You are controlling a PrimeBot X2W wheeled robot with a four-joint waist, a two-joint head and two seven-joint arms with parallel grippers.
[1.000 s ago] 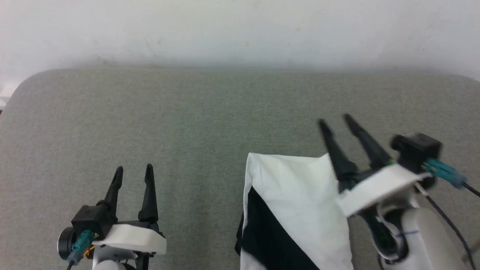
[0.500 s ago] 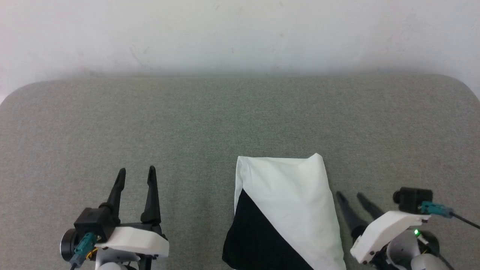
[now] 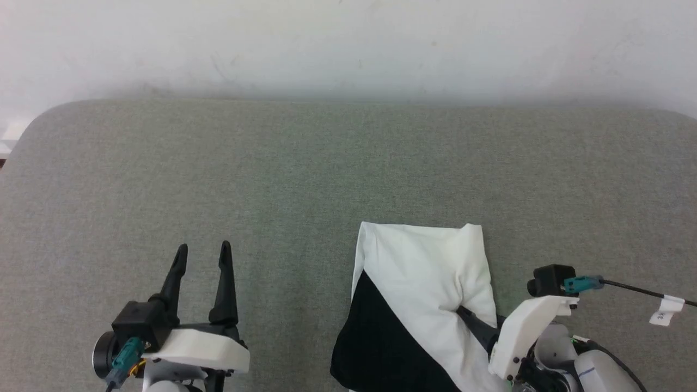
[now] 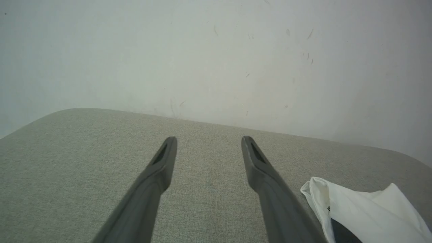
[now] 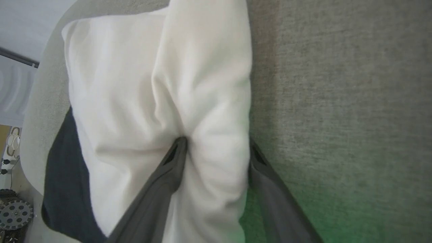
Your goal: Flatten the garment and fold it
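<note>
The garment point(image 3: 425, 272) lies folded into a narrow packet on the grey cushion, white on top with a black wedge at its lower left. My right gripper point(image 3: 475, 322) reaches in from the lower right. In the right wrist view its jaws point(image 5: 216, 141) stand wide around the packet's right edge, one finger pressed into the top of the white cloth point(image 5: 135, 84) and the other at the edge against the cushion. A fold bulges between them. My left gripper point(image 3: 203, 247) is open and apart from the garment's corner point(image 4: 357, 206), nothing between its fingers point(image 4: 168, 158).
The grey-green padded surface point(image 3: 272, 163) has rounded far corners and meets a pale wall point(image 3: 348, 43) at the back. A cable with a white tag point(image 3: 667, 307) trails from the right wrist. Bare cushion spreads left of and beyond the garment.
My right gripper dropped from above the garment's far right corner to its right side, then pushed its fingers onto the right edge, dimpling the cloth. The left arm stayed put; the camera shifted slightly.
</note>
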